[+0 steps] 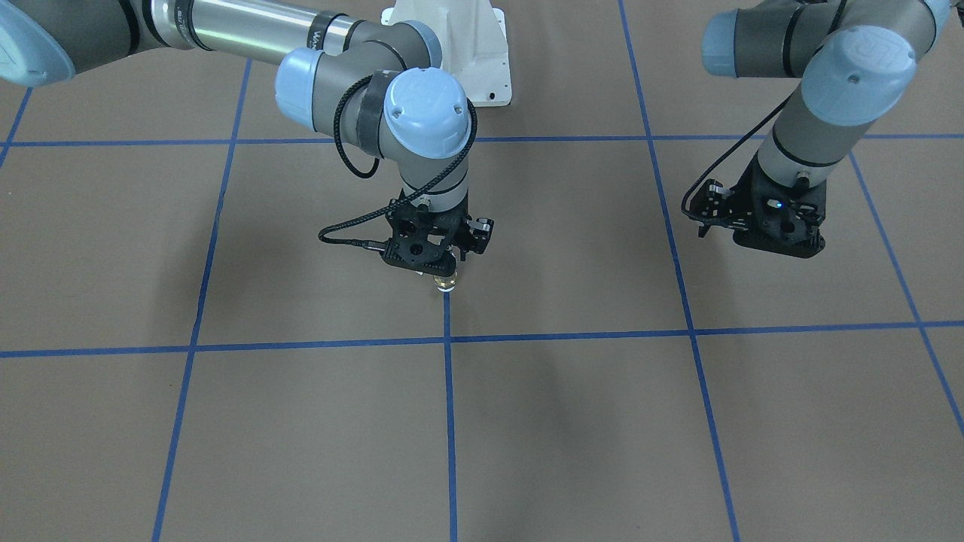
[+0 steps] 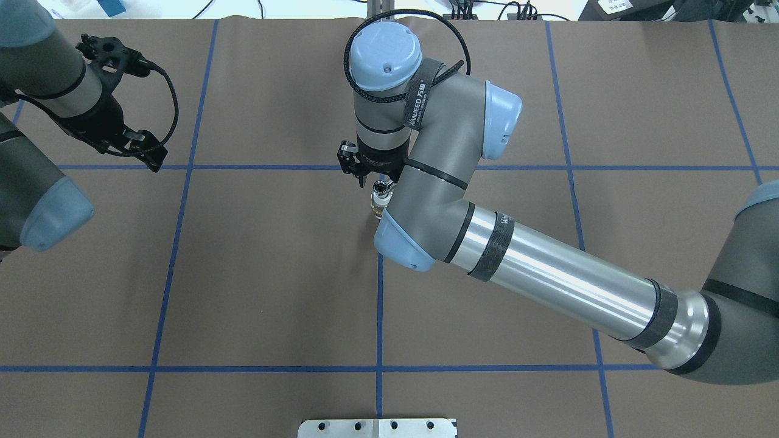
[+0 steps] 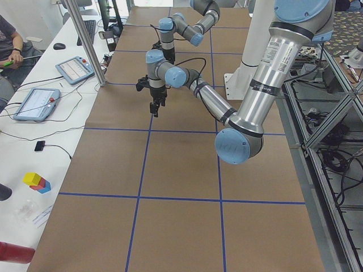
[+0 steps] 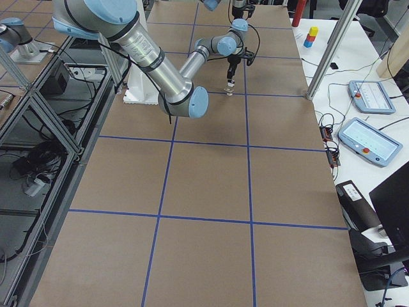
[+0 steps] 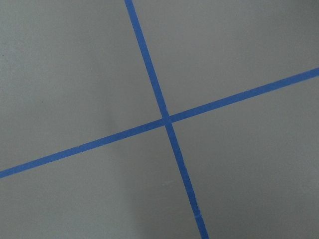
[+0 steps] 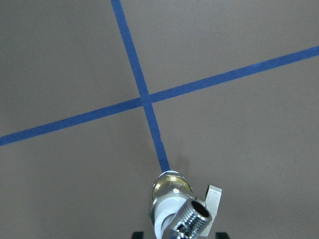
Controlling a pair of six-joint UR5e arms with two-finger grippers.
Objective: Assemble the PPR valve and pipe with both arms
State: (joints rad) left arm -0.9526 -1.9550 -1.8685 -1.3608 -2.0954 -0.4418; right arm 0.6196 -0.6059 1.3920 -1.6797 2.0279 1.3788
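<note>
Gleaming threaded pipe [image 6: 193, 214], brass-waisted white PPR valve [image 6: 168, 186]

The table [image 1: 580, 429] has a plain brown top, marked into large squares by blue tape lines [image 1: 449, 421]. A white pedestal [image 1: 482, 71] stands bolted at the robot's edge. The PPR valve [image 1: 446, 282] is upright on one tape line.

Brown table [image 1: 572, 421] gridded with blue tape [image 1: 449, 421]. Left arm [image 2: 36, 201] and right arm [image 2: 548, 274] are grey with light-blue caps. Valve [image 6: 167, 191] is white and brass, pipe [image 6: 192, 216] silvery.
</note>
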